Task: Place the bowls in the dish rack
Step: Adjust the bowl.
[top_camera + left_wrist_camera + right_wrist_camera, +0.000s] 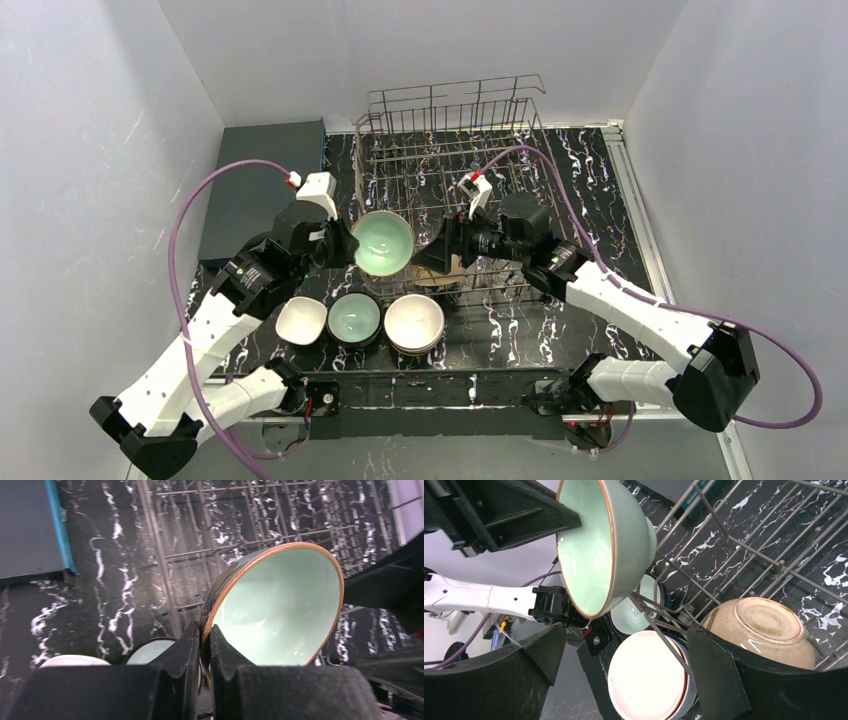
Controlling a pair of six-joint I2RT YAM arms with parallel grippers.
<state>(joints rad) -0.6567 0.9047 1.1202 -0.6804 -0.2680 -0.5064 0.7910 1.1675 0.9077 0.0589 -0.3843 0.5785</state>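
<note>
Showing the left gripper (205,630) clamped on the rim of a mint green bowl (383,243), one finger inside the bowl and one outside. The bowl is clear of the table (600,200), tilted with its opening turned up toward the top camera, at the near left corner of the dish rack (450,110). The right gripper (440,252) faces the bowl from just beside it, jaws spread wide and holding nothing. A peach-tan bowl (764,630) lies upside down among the rack's near wires, below the right gripper. Three items stand in a row on the table in front of the rack: a white bowl (301,319), a dark-sided mint bowl (354,318), and a short stack topped by a white bowl (414,322). A dark grey slab (265,180) lies left of the rack.
</note>
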